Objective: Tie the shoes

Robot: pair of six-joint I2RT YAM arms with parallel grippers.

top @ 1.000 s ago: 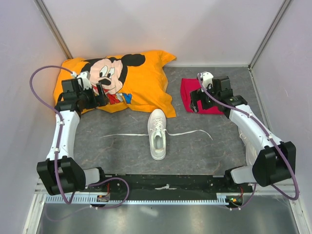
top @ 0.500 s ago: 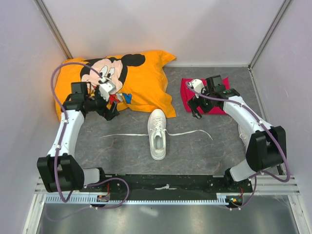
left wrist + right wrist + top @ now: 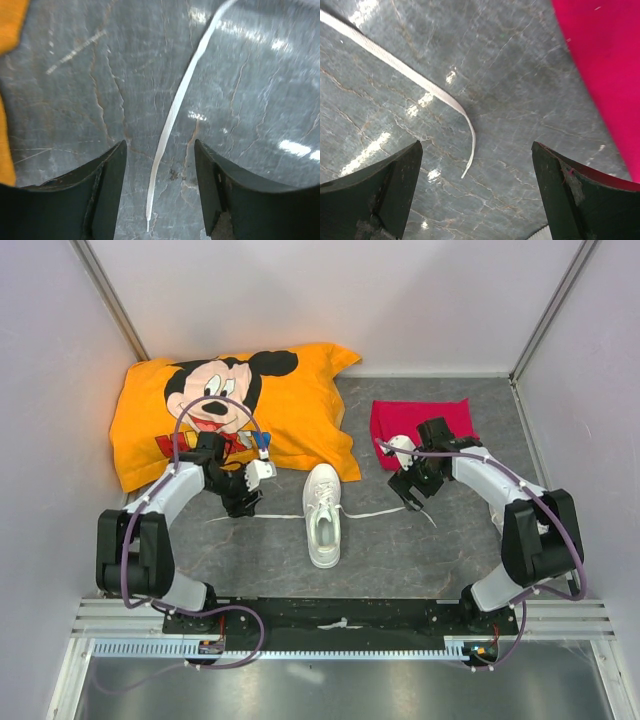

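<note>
Between parted left fingers (image 3: pixel 107 190), lace tip (image 3: pixel 149 215); right fingers (image 3: pixel 580 200) parted

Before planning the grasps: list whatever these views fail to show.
Shoe lacing: too small in top view.
Left lace: cut off by left wrist view's top edge.
Right lace: cut off by right wrist view's left edge.
Cloth: partly under the right arm, top view.

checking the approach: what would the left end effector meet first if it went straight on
Probably the lace: its free end lies midway in the open left end effector, flat on the table.
</note>
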